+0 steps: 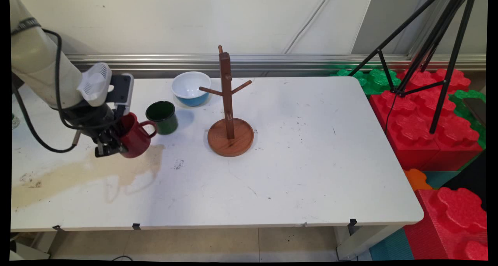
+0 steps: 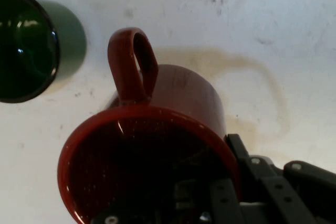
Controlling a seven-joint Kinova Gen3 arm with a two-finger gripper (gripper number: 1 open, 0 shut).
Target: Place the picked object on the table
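Setting: white desk (image 1: 295, 172) with scuffs and a pale tan stain at its near left, a plain wall and a metal rail behind it.
Tool: black two-finger tool (image 1: 116, 141) at the desk's left, clenched on the rim of a glossy dark red ceramic mug (image 1: 134, 137); in the hand view one finger lies inside the mouth and the other outside the wall (image 2: 247, 174).
Held thing: red mug (image 2: 152, 150) tilted, mouth toward the tool and up-left, base toward the desk, handle (image 1: 149, 128) pointing right; whether its base touches the desk or hangs just above it I cannot tell.
Nearest neighbour: dark green round enamel cup (image 1: 163, 117), upright, just right of and a little farther than the red mug's handle, apart from it; also seen in the hand view (image 2: 26, 45).
Farther back: white bowl with a blue outside (image 1: 191, 88), upright, far side of the green cup.
Key relation: brown wooden mug tree with a round tray base (image 1: 230, 135) and slanting pegs (image 1: 241, 87) stands to the right of the tool, beyond the green cup; the mug's handle faces that way.
Off the desk: red and green foam blocks (image 1: 424, 130) and a black tripod (image 1: 439, 44) at the right.
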